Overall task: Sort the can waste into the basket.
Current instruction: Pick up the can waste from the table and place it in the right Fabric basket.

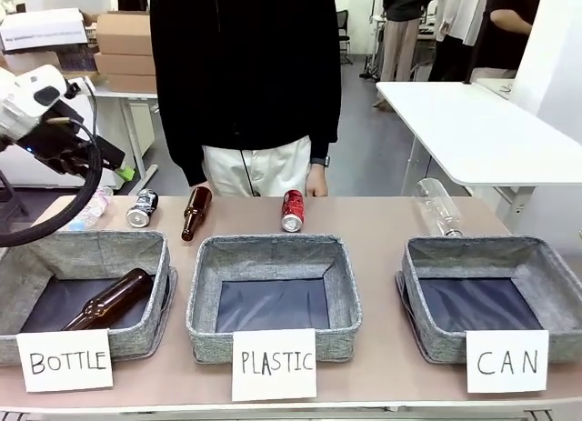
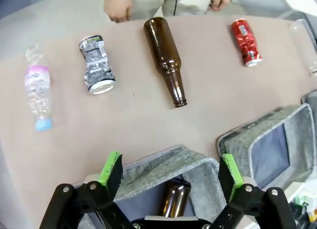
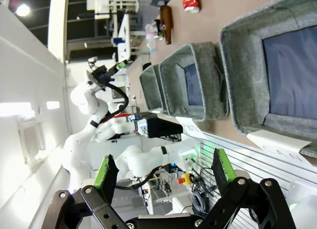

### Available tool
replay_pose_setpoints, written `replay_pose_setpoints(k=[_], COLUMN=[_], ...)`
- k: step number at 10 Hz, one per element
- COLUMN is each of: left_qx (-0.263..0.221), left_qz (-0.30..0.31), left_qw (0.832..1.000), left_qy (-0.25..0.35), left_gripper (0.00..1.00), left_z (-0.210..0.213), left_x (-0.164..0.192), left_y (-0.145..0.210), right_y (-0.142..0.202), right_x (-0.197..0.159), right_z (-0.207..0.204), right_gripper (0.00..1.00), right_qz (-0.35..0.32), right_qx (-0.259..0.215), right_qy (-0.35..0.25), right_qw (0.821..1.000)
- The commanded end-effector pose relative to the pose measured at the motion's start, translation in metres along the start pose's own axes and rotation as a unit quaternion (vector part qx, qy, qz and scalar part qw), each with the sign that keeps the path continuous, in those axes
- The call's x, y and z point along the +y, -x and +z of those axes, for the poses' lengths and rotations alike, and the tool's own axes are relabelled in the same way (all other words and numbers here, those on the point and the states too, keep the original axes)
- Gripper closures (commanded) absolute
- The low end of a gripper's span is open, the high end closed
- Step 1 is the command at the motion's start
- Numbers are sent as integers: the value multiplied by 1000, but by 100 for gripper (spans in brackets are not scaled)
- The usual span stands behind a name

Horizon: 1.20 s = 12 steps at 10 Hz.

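Grey woven baskets stand in a row along the near edge of the table in the front view. The CAN basket (image 1: 496, 248) is at the right, behind its white sign (image 1: 506, 360). The red can (image 1: 292, 211) lies beyond the far rim of the PLASTIC basket (image 1: 273, 250), near a person's hand (image 1: 316, 180). The dark can (image 1: 141, 208) lies beyond the BOTTLE basket (image 1: 86, 244), beside a brown bottle (image 1: 195, 212). Both cans are well apart from the CAN basket. A clear plastic bottle (image 1: 439, 205) lies just behind that basket. The left arm (image 1: 41, 112) hangs at the upper left.

From the left wrist, the left gripper (image 2: 170, 160) has its green pads spread wide with nothing between them. It hangs above the BOTTLE basket, where a second brown bottle (image 2: 173, 199) lies. Further out on the table are the dark can, the brown bottle and the red can.

From the right wrist, the right gripper (image 3: 162, 157) is likewise spread apart and holds nothing. The CAN basket sits at the right of this view, with the red can beyond it at the top edge.
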<state>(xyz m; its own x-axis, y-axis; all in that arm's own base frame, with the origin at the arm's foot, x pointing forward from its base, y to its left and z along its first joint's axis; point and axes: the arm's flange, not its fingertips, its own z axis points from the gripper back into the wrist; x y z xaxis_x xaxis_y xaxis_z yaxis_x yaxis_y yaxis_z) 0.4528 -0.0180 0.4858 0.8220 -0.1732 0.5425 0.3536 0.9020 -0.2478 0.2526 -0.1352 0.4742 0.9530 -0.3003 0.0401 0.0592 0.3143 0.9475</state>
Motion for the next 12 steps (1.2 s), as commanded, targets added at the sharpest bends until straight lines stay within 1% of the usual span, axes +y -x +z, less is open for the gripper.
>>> replay_pose_setpoints(k=[1,2,3,4,6,8,9,10,11,12], left_qx=[6,54,90,140,186,211,221,224,218,220], left_qz=[2,-26,-57,-63,-60,-67,-74,-69,-59,-54], left_qw=[1000,998,994,987,979,973,969,969,969,969], left_qy=[4,-16,-37,-51,-65,-65,-81,-73,-102,-102], left_gripper=[0,0,0,0,0,0,0,0,0,0], left_z=[-9,-46,-74,-98,-146,-198,-220,-230,-236,-241], left_x=[-3,14,30,44,62,74,80,86,91,92], left_y=[0,-30,-53,-69,-88,-88,-86,-84,-85,-85], right_y=[-1,-1,-1,-1,-1,-1,-1,-1,-1,-1], right_x=[1,1,1,1,1,1,1,1,1,1], right_z=[3,3,3,3,3,3,3,3,3,3], right_gripper=[0,0,0,0,0,0,0,0,0,0], right_qz=[13,13,13,13,13,13,13,13,13,13], right_qx=[0,0,0,0,0,0,0,0,0,0], right_qy=[-7,-7,-7,-7,-7,-7,-7,-7,-7,-7], right_qw=[1000,1000,1000,1000,1000,1000,1000,1000,1000,1000])
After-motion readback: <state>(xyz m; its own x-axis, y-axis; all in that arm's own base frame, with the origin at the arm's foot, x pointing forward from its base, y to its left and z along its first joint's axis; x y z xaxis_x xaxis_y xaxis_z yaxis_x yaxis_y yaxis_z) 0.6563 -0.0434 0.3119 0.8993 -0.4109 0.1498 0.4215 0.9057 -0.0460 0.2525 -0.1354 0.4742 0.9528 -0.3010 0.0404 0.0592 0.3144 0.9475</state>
